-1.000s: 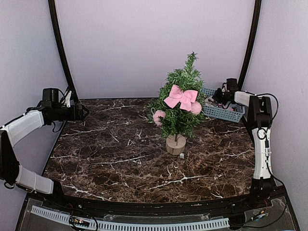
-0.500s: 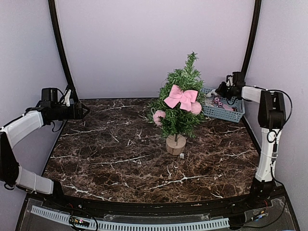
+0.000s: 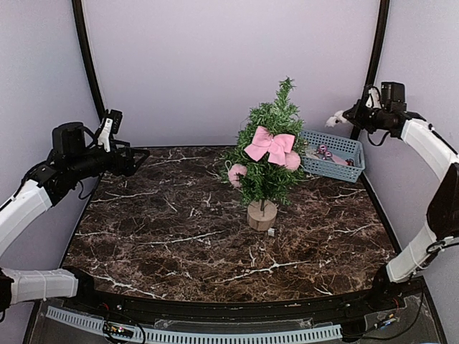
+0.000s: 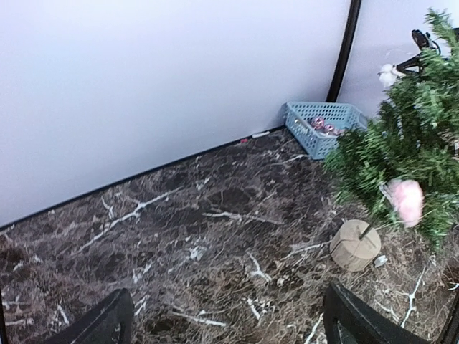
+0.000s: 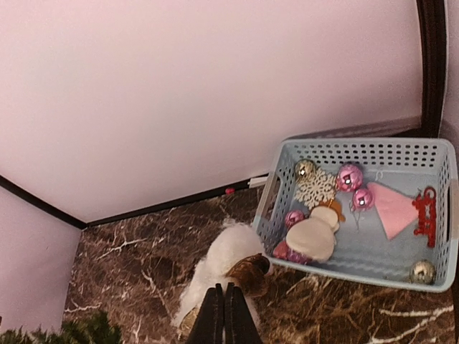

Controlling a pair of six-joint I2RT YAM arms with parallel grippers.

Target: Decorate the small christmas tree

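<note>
The small bushy green christmas tree (image 3: 275, 118) stands upright mid-table on the dark marble table (image 3: 165, 229), its long axis vertical, tip up and wooden disc base down. My right gripper (image 3: 344, 116), pressed together, pinches a white fluffy ornament (image 3: 332, 120) aloft near the blue plastic basket (image 3: 337, 168). My left gripper (image 3: 140, 159) is spread wide and holds nothing.

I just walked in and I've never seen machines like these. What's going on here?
Two robot arms are decorating the small christmas tree, which already wears a pink bow and pink pompoms. The right end effector is shut on a white fluffy ornament, in the air near the blue basket of spare baubles. The left end effector hovers open and empty on the left.
</note>
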